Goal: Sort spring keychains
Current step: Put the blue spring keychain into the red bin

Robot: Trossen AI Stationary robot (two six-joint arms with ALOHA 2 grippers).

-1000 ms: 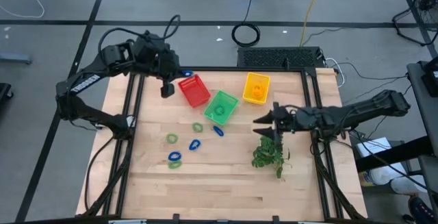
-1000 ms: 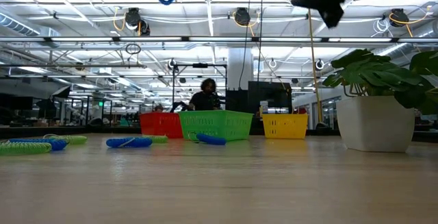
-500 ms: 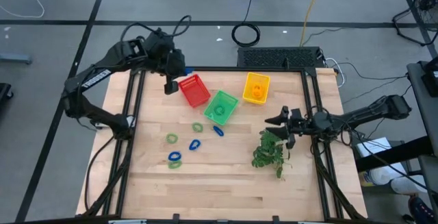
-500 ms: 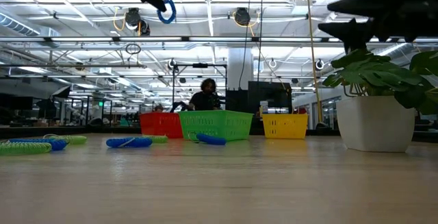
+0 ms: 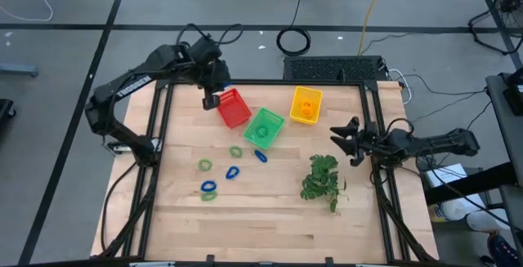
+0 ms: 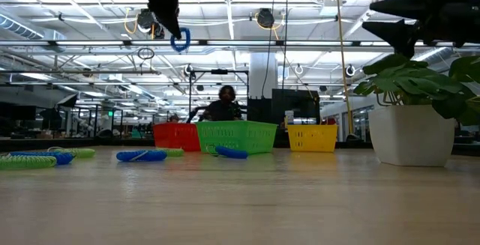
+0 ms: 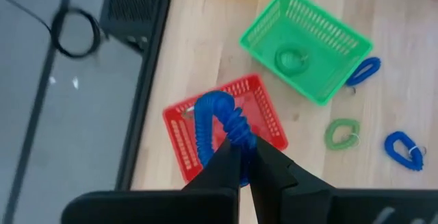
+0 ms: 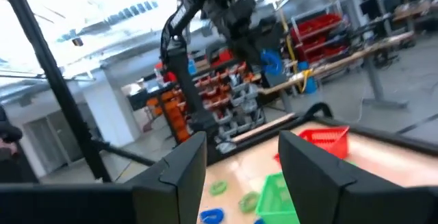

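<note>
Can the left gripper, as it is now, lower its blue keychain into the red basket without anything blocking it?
Probably yes. The left gripper is shut on the blue keychain and hangs above the red basket, whose open top shows nothing covering it. The right gripper is drawing back far off beside the plant sprig.

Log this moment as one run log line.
left pincer: holding blue spring keychain above red basket | right pincer: part open, moving back beside plant

Wood table (image 5: 270, 218): 3 baskets (image 5: 263, 126), keychains (image 5: 208, 187), plant sprig (image 5: 322, 179).
</note>
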